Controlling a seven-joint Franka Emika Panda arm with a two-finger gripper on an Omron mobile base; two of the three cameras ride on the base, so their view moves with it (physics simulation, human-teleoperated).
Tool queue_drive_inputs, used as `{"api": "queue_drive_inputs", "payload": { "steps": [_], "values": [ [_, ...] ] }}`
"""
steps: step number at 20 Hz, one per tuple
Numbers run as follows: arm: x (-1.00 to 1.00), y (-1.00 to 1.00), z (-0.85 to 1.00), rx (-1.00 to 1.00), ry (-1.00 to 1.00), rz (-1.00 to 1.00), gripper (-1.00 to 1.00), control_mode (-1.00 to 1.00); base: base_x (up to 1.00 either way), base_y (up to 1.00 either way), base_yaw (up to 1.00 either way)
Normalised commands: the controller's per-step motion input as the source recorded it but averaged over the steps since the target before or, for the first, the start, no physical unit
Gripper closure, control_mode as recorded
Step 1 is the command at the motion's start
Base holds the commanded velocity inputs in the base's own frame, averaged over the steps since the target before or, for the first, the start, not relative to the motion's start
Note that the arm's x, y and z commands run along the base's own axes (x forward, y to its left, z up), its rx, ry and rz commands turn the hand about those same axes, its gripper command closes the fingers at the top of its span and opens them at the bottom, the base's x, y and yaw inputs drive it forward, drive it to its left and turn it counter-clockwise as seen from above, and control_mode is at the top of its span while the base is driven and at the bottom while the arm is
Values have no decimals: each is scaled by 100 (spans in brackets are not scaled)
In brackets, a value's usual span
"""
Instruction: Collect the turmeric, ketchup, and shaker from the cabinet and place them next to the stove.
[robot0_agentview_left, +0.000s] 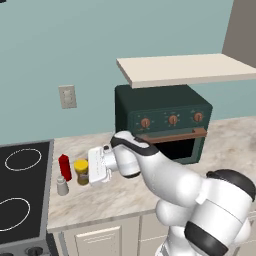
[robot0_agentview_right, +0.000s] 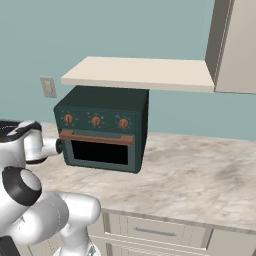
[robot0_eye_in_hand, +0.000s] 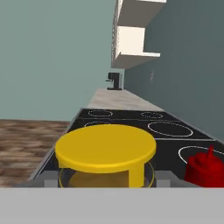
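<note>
The turmeric (robot0_agentview_left: 81, 171), a squat jar with a yellow lid, stands on the counter just right of the stove (robot0_agentview_left: 22, 195). My gripper (robot0_agentview_left: 88, 172) reaches it from the right and is shut on it. In the hand view the jar (robot0_eye_in_hand: 106, 151) sits between the fingertips (robot0_eye_in_hand: 50, 178). The red ketchup (robot0_agentview_left: 64, 166) stands left of the jar, and its top (robot0_eye_in_hand: 204, 168) shows at the hand view's lower right. In front of the ketchup stands the small grey shaker (robot0_agentview_left: 62, 186). The cabinet shelf (robot0_agentview_left: 185, 69) is bare, with a closed cabinet at the right.
A dark green toaster oven (robot0_agentview_left: 162, 125) sits under the shelf, right behind my forearm. A wall outlet (robot0_agentview_left: 67, 96) is above the three items. Marble counter (robot0_agentview_right: 200, 180) stretches bare to the right. Cream drawer fronts (robot0_agentview_right: 150, 231) line the front edge.
</note>
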Motion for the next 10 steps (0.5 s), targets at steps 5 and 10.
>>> {"api": "queue_drive_inputs", "payload": {
  "steps": [5, 10],
  "values": [
    [13, 0, -40, 0, 0, 0, 100, -100, 0, 0, 0],
    [25, 6, -36, 0, 0, 0, 100, -100, 0, 0, 0]
  ]
}}
